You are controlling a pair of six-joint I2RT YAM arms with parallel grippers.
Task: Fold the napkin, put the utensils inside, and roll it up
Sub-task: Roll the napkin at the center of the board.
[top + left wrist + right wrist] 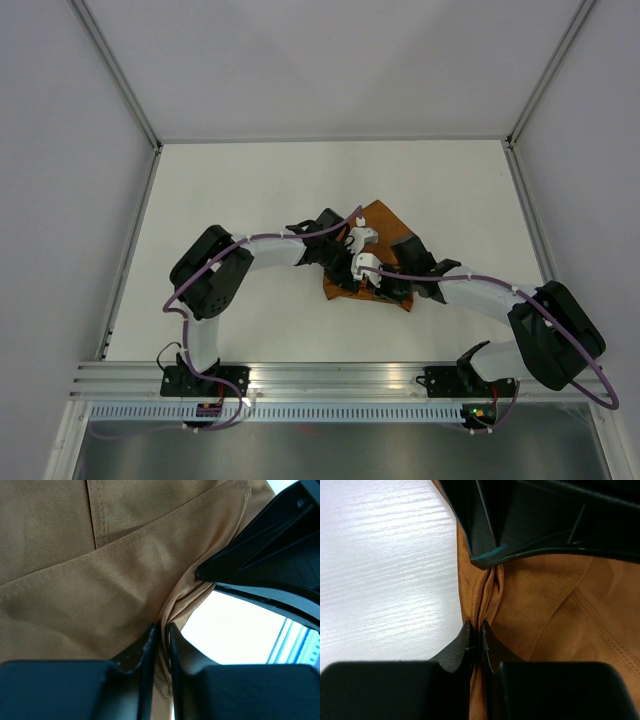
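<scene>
Both arms meet over the napkin (383,222), which lies on the tabletop (250,190) directly beneath the two tools as a compact, angular, layered shape rather than a spread square. The left tool (162,630) has its jaws nearly together on a gathered ridge of cloth. The right tool (476,630) is clamped on the same ridge from the opposite side, so the two sets of fingertips face each other with the puckered fabric running between them. A stitched hem and overlapping layers lie beyond the left tool's tips, so folding is judged under way or nearly complete. No knife shows in any view; it may be hidden under the cloth or the arms. Placing the utensil and rolling the napkin appear to be left to do.
</scene>
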